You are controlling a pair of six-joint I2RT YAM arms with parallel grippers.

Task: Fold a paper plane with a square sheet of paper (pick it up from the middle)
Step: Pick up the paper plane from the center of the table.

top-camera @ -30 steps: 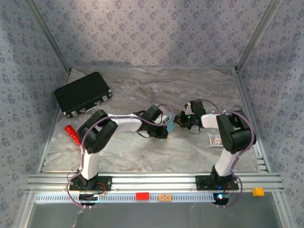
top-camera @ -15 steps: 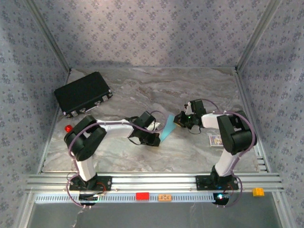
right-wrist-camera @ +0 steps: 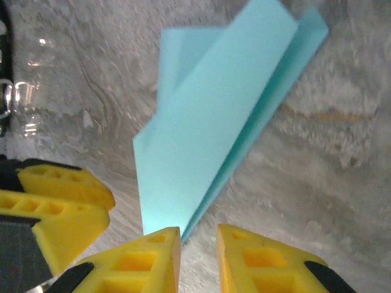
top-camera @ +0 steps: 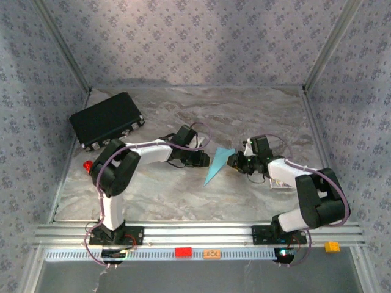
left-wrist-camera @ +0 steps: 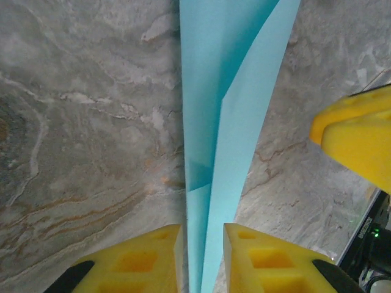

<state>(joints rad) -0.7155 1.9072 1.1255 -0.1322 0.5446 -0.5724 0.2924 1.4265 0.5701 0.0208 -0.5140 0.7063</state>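
Note:
The square sheet of paper is folded into a slim light cyan paper plane that lies on the marble table between the two grippers. My left gripper is at its left side. In the left wrist view the plane runs up from between the yellow fingers, which stand slightly apart and do not pinch it; the gripper is open. My right gripper is just right of the plane. In the right wrist view the plane ends at the fingertips, and the open gripper has bare table in its gap.
A black case lies at the back left. A small red stick shows beside the left arm. A small card lies under the right arm. Aluminium rails line the near edge.
Both grippers have gone from shut to slightly open. The left arm swung back and left, the right gripper drew right, and the plane now lies exposed on the table.

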